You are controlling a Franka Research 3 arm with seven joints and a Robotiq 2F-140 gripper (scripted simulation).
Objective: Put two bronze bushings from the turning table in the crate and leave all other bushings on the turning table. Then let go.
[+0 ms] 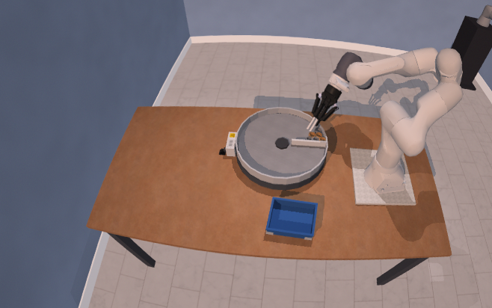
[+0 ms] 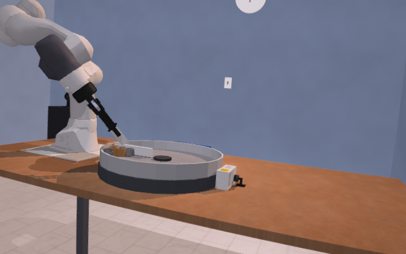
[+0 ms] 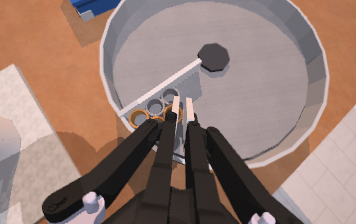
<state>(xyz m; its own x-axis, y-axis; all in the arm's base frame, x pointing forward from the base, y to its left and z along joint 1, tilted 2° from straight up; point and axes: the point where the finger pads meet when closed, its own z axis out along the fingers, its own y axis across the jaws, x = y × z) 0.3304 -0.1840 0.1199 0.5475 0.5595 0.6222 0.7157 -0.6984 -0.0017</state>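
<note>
The round grey turning table holds a cluster of bushings at its right rim, against a white bar. In the wrist view I see three bronze bushings and two grey ones. In the side view the bronze bushings sit beside a grey one. My gripper is tilted just above the cluster, fingers nearly together with nothing between them; it also shows in the side view and the wrist view. The blue crate stands empty in front of the table.
A white control box sits at the turning table's left side. The raised rim of the table surrounds the bushings. My arm's base stands on a grey mat at the right.
</note>
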